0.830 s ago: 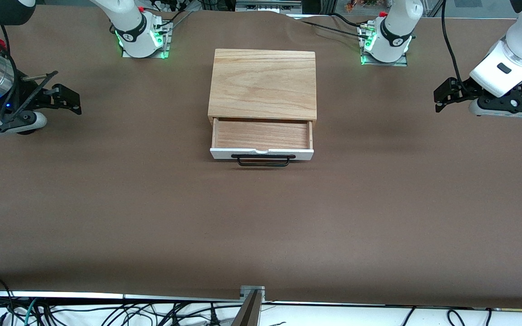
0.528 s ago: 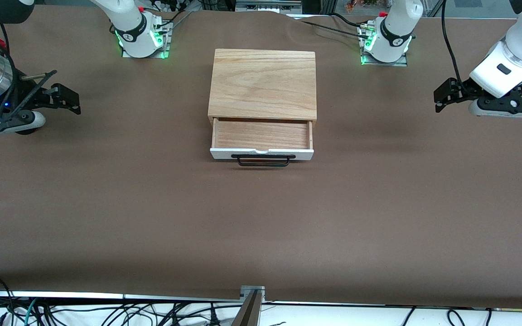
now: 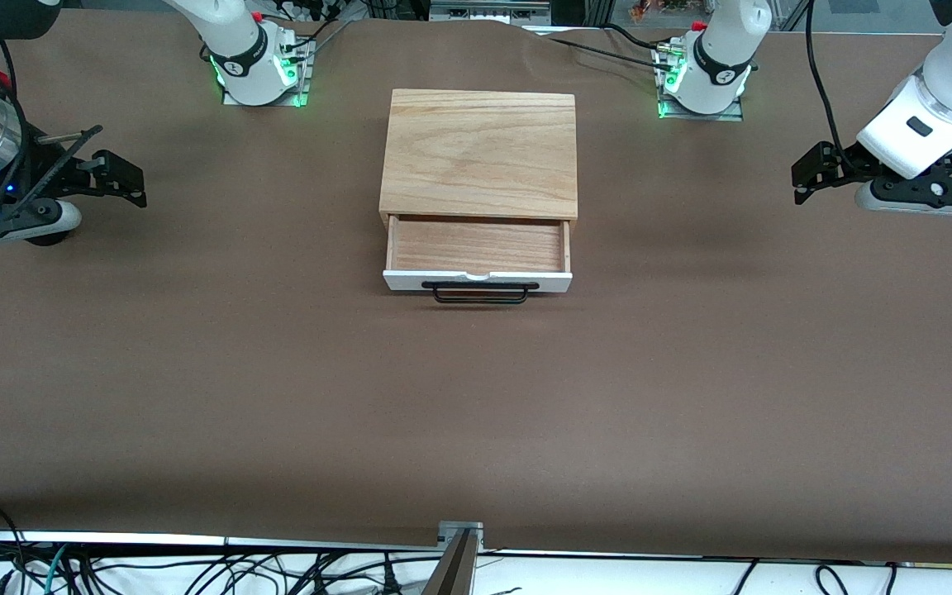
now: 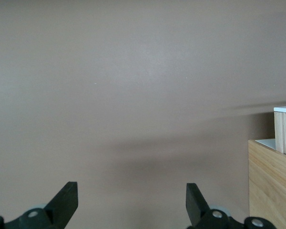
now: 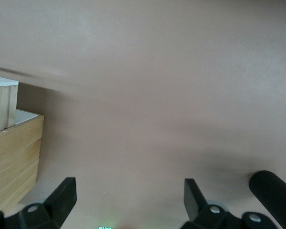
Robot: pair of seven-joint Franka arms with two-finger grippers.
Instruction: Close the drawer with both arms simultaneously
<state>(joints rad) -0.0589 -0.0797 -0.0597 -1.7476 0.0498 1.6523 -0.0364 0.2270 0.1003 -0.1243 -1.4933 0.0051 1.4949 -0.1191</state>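
Observation:
The drawer (image 3: 478, 254) stands pulled out of the light-oak box (image 3: 479, 154) at the table's middle; its tray is empty, and its white front panel with the black bar handle (image 3: 480, 291) faces the front camera. My left gripper (image 3: 806, 172) is open and empty, up over the table at the left arm's end, apart from the box. My right gripper (image 3: 122, 175) is open and empty, up over the table at the right arm's end. The box corner and drawer edge show in the left wrist view (image 4: 276, 176) and in the right wrist view (image 5: 12, 157).
Both arm bases (image 3: 257, 70) (image 3: 703, 83) with green lights stand along the table's edge by the robots. The brown table cover (image 3: 476, 413) spreads around the box. Cables hang below the edge nearest the front camera.
My right gripper has not visibly moved. The left gripper and the drawer have not visibly moved.

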